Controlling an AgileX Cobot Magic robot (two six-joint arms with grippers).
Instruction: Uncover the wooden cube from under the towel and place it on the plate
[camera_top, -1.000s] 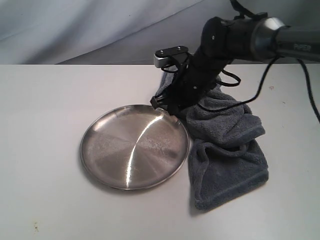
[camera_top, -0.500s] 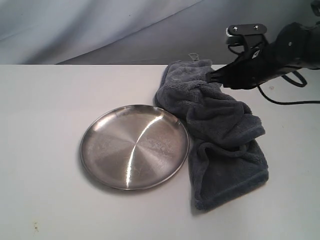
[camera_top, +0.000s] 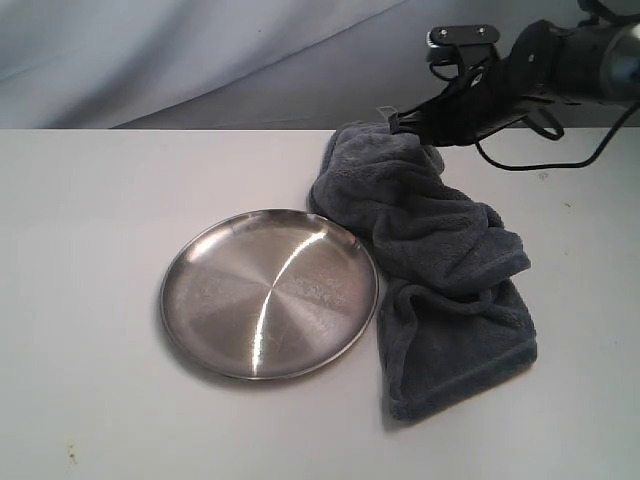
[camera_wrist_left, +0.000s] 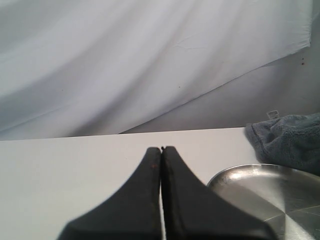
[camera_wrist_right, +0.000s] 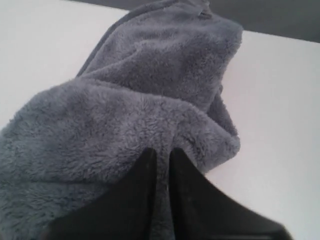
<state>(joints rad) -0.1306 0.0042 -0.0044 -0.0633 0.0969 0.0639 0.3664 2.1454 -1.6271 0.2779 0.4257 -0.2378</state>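
White table (camera_top: 90, 200) carries plate (camera_top: 270, 293) and towel (camera_top: 440, 280) (side by side).

The plate (camera_top: 270, 293) — round, shiny stainless steel, lying flat. The towel (camera_top: 440, 270) — blue-grey plush, crumpled in thick folds, lies along the plate's right side, touching its rim.

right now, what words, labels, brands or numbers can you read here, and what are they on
None can be read in any view.
Small tag on the towel: too small and blurred to read.
Plate: no marking shows.
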